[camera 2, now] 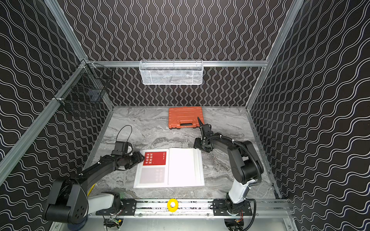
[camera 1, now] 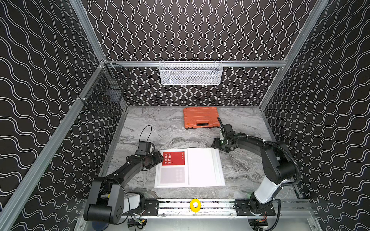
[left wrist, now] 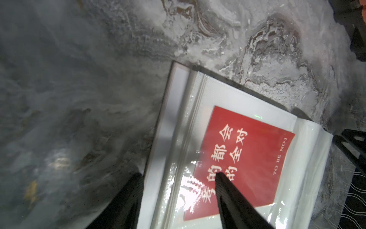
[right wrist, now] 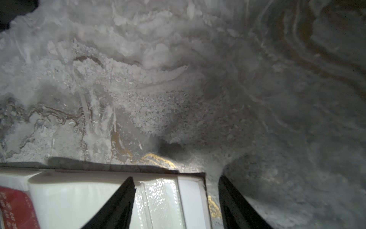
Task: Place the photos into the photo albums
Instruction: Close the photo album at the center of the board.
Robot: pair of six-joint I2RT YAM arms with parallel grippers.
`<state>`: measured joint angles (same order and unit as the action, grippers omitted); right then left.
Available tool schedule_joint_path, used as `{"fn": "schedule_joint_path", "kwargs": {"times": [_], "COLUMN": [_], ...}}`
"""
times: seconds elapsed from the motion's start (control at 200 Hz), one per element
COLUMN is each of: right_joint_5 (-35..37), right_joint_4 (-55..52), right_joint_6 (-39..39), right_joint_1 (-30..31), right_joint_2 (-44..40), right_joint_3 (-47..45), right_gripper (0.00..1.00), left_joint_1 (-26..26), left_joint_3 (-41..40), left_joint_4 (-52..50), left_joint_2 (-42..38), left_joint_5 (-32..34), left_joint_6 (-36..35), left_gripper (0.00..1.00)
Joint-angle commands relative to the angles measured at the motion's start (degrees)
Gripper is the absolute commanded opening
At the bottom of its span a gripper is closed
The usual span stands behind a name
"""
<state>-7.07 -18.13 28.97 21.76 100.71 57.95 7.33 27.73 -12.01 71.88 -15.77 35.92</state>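
Left gripper [left wrist: 178, 174] [camera 1: 158, 157]: stands with jaws well parted, clamps nothing. Straddles the outer edge of the open photo album [left wrist: 227, 93], one finger [left wrist: 233, 198] over the red photo [left wrist: 247, 154], the other finger [left wrist: 122, 202] over the bare surface [left wrist: 79, 99] just beside the cover. Cannot tell whether the tip above the card touches the sleeve.

Right gripper [right wrist: 176, 177] [camera 1: 215, 145]: likewise parted and empty. Hangs at the album's far corner on the right arm's side, one finger [right wrist: 118, 202] over the white page, the other [right wrist: 235, 202] over the marbled grey surface past the cover's edge.

Between the two arms, in both top views: lies flat and open, toward the near side of the surface. On the page by the left arm, in the far pocket: sits under glossy clear plastic, red with white Chinese characters and "TO BE NO.1", its text running sideways. In the nearer pocket of that page, a pale grey rectangle [camera 1: 172, 175], too faint to read. On the right arm's side, plain white.

Farther back, well apart from the album and close to the rear wall: a closed orange case [camera 1: 201, 117], handle turned toward the album. Above it on the back rail, a white mesh basket [camera 1: 191, 73]; on the left rail, a black wire basket [camera 1: 104, 94].
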Motion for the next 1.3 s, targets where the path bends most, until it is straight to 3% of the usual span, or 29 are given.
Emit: {"fn": "schedule_joint_path", "kwargs": {"times": [0.0,0.43,0.796,1.296], "right_joint_5": [-1.19,-2.26,-5.75,-6.73], "right_joint_4": [0.17,-0.5,-2.72,-9.55], "right_joint_6": [0.35,0.55,1.0,0.46], "right_joint_1": [0.54,1.44,1.49,5.11], "right_joint_2": [-0.79,-3.02,-10.67,-18.87], "right_joint_3": [-1.93,-2.85,-1.18,5.99], "right_gripper": [0.68,0.68,0.68,0.67], "left_joint_1": [0.94,2.73,6.71,9.49], "left_joint_3": [-0.83,-1.18,-0.22,1.34], "left_joint_4": [-1.97,-2.32,0.35,3.23], "left_joint_2": [-0.07,-0.45,2.46,4.83], "left_joint_5": [-2.18,-1.44,-1.64,-1.88], "left_joint_6": [0.14,1.34,3.1,5.07], "left_gripper": [0.62,0.62,0.61,0.61]}}
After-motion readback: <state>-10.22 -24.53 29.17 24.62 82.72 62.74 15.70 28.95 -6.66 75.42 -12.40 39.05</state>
